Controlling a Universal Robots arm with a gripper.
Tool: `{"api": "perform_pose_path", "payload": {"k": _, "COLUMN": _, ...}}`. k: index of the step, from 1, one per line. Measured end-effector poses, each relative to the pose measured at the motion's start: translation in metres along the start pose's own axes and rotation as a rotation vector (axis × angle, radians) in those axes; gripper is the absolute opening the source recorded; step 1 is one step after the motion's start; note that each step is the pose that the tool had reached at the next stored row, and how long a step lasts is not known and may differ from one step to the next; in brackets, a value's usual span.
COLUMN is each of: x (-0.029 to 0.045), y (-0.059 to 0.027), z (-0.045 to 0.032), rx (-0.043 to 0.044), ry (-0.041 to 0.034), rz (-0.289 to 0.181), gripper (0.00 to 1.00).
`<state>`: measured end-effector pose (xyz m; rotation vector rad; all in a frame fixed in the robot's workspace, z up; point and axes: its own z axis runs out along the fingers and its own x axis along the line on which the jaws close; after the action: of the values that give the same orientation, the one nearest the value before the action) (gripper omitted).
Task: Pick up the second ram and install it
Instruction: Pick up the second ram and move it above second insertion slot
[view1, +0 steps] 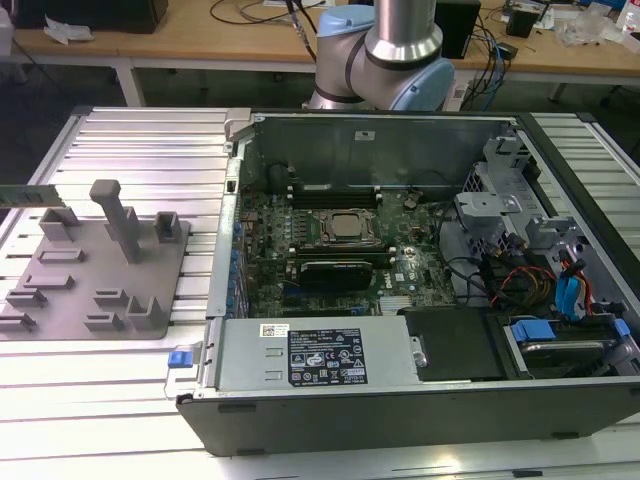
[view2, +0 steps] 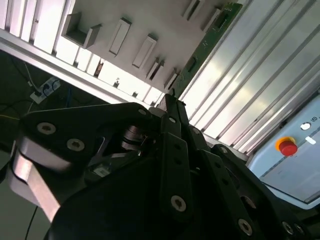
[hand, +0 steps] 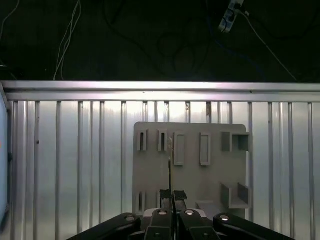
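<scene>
The second ram (view1: 26, 194) is a thin green stick hanging level above the grey holder plate (view1: 60, 290) at the exterior view's left edge. In the second wrist view the ram (view2: 205, 47) runs out from my gripper (view2: 171, 100), whose black fingers are shut on its near end. In the first wrist view the ram (hand: 170, 167) shows edge-on as a thin line above the holder plate (hand: 215, 170), pinched in my gripper (hand: 173, 195). The open computer case (view1: 330, 125) with its motherboard (view1: 400, 265) lies to the exterior view's right of the plate.
The holder plate carries raised grey blocks and a tall post (view1: 118, 215). A silver processor (view1: 347, 228) and a black card (view1: 335, 272) sit on the motherboard. The arm's base (view1: 385, 60) stands behind the case. A red button (view2: 287, 146) sits beyond the ribbed table (view1: 150, 140).
</scene>
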<state>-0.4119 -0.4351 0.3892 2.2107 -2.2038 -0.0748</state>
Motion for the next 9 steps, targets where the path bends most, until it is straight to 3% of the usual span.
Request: {"api": "perform_pose_path", "payload": {"k": 9, "x": -0.0010, "y": 0.0014, "z": -0.0284, "rx": -0.0001, "ry": 0.0001, "rz": 0.000, "gripper": 0.10}}
